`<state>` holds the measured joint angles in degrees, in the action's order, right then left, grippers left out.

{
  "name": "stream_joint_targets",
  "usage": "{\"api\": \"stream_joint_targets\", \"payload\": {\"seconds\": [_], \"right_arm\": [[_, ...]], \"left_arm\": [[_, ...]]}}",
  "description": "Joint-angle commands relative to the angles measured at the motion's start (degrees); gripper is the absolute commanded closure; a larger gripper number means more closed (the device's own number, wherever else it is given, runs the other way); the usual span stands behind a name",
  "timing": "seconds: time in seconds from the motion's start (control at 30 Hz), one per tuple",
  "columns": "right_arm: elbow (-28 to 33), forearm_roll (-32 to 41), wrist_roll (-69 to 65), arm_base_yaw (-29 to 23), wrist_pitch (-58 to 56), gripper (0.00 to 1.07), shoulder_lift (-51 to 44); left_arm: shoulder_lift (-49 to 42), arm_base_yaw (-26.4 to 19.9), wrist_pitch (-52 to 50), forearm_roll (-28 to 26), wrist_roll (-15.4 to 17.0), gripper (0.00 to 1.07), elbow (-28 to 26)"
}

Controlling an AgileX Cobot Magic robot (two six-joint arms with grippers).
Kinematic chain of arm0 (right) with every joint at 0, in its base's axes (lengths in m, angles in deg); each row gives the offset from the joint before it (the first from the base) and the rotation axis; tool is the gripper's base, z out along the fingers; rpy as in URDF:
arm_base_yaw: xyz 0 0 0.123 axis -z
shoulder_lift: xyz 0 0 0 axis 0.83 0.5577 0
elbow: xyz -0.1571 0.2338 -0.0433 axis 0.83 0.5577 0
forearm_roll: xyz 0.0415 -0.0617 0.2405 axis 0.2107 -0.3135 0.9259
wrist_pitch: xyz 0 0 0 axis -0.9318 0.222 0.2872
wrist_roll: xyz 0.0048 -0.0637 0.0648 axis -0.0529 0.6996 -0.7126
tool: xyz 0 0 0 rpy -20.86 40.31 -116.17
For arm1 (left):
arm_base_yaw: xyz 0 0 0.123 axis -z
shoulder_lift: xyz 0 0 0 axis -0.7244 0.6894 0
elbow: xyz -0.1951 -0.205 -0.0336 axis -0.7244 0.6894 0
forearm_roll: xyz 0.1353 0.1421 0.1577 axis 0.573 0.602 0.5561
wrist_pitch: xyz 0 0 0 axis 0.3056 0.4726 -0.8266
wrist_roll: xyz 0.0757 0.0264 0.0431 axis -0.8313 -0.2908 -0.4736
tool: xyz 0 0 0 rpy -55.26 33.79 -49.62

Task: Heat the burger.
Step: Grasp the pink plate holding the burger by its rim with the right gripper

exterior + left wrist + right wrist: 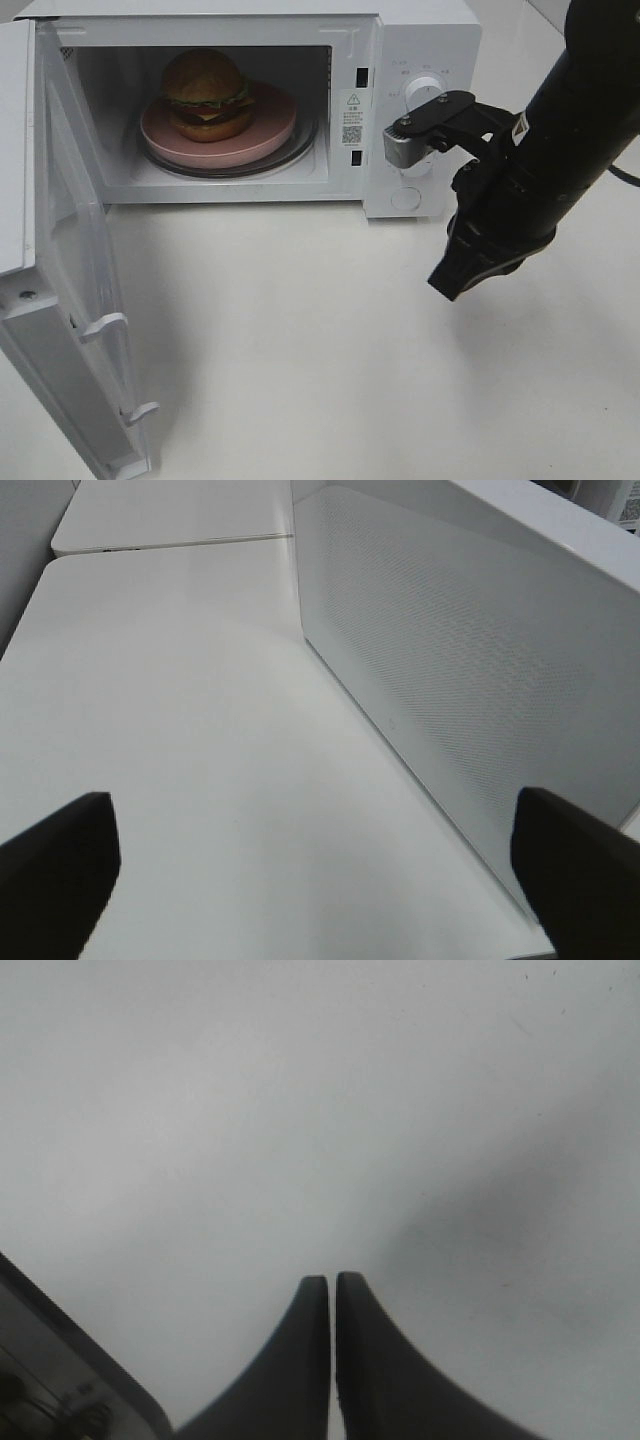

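Observation:
The burger (pixel 207 93), golden-brown bun over lettuce and dark filling, sits on a pink plate (pixel 268 132) inside the white microwave (pixel 420 30), whose door (pixel 55 300) hangs wide open to the left. My right gripper (pixel 447 285) hovers in front of the microwave's control panel, pointing down at the table, shut with nothing in it. In the right wrist view its fingertips (pixel 332 1285) meet over bare tabletop. My left gripper (pixel 320 850) is open, its dark fingers (pixel 55 865) spread wide over the table beside the microwave's open door. The left arm is out of the high view.
The plate rests on a glass turntable (pixel 300 152). Round knobs (pixel 423 90) line the microwave's panel just behind my right arm. White tabletop (pixel 320 350) stretches in front of the microwave. A second white table (pixel 170 510) adjoins behind.

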<state>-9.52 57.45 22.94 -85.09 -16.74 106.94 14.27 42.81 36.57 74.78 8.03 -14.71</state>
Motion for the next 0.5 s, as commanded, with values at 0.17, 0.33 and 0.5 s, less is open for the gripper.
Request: {"api": "stream_joint_targets", "payload": {"seconds": [0.17, 0.33, 0.5], "right_arm": [[-3.5, -4.98, 22.17, 0.23, -3.9, 1.01, -0.57], [-5.73, -5.1, 31.34, 0.23, -3.84, 0.99, -0.57], [-6.42, -10.54, 35.01, -2.12, -3.61, 0.96, 0.11]], "left_arm": [[-0.97, -0.34, -0.63, -0.34, 0.06, 0.07, 0.06], [-0.97, -0.34, -0.63, -0.34, 0.06, 0.07, 0.06], [-0.97, -0.34, -0.63, -0.34, 0.06, 0.07, 0.06]]}}
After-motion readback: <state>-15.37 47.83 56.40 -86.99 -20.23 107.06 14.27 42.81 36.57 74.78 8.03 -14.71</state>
